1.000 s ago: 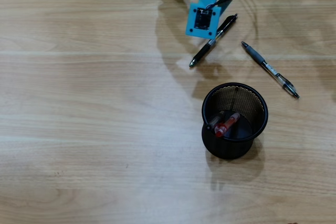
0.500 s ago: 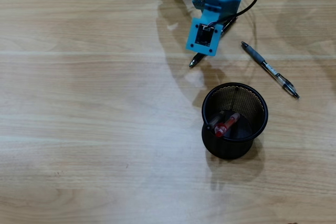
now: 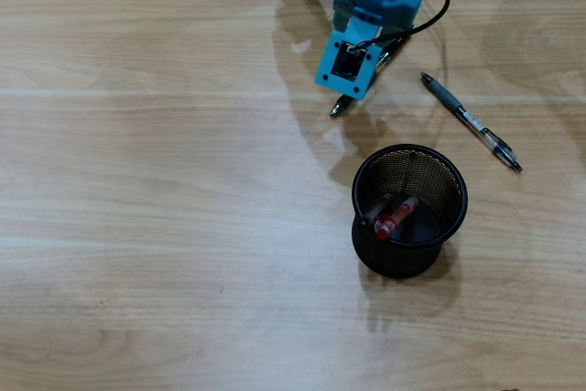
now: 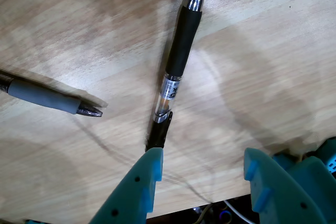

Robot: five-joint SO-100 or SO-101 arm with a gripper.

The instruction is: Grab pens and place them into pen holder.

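Your gripper (image 4: pixel 202 161) is hanging above the black pen (image 4: pixel 178 59) with its two teal fingers (image 4: pixel 142 182) standing apart and nothing between them. In the wrist view the left finger's tip is sitting right at the clip end of that pen, while the other finger is lying clear of it to the right, over bare wood. The black pen is lying flat on the table (image 3: pixel 137 180), its silver tip pointing away from the fingers.

Take the pen holder (image 3: pixel 409 211) as your landmark in the overhead view. It is standing upright, and the red pen (image 3: pixel 396 215) is already lying inside it beside another pen whose colour you cannot make out. Your arm (image 3: pixel 366 25) is covering the middle of the black pen (image 3: pixel 337 108), so you are seeing part of its other end and its tip, the tip peeking out just above and left of the holder. The grey-and-clear pen (image 3: pixel 471 121) is lying diagonally on the table above and right of the holder, apart from both the holder and the arm. In the wrist view its grey grip (image 4: pixel 44 97) is showing at the left edge, near the black pen but not touching it.
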